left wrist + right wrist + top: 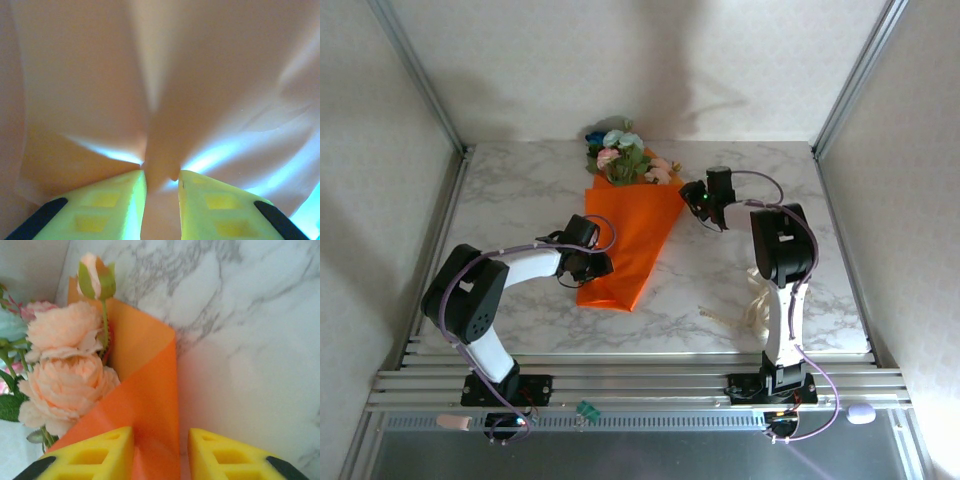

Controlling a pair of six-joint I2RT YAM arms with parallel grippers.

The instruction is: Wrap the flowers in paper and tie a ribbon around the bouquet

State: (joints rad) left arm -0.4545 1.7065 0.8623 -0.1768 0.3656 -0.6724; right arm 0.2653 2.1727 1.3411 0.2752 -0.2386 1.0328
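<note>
Closest to me, at the near edge of the table [510, 210], the ribbon [752, 302] lies in a loose cream heap just beside the right arm's base, well apart from the bouquet [625, 235] and to its right.

Further in, the bouquet rests flat. Its long axis runs away from me, with the narrow tip toward the near edge and the wide mouth toward the back wall.

The left gripper [582, 265] sits at the left edge of the narrow end. On its wrist camera, the left gripper [161, 175] is nearly closed, its yellow fingers pinching a fold of the orange paper [165, 90].

Beyond that, the right gripper [700, 200] is at the right edge of the wide end. On its wrist camera, the right gripper [160, 432] is parted, with the paper's edge [150, 390] running between its fingers. I cannot tell whether either finger touches the sheet.

Farthest away, the flowers [620, 158] spill from the mouth of the cone.

I judge the wrap is formed and the tying is not yet begun. The ribbon lies toward me from the right gripper, down by that arm's own base, so the right arm is the nearer one to fetch it while the left pinch keeps the cone closed.
</note>
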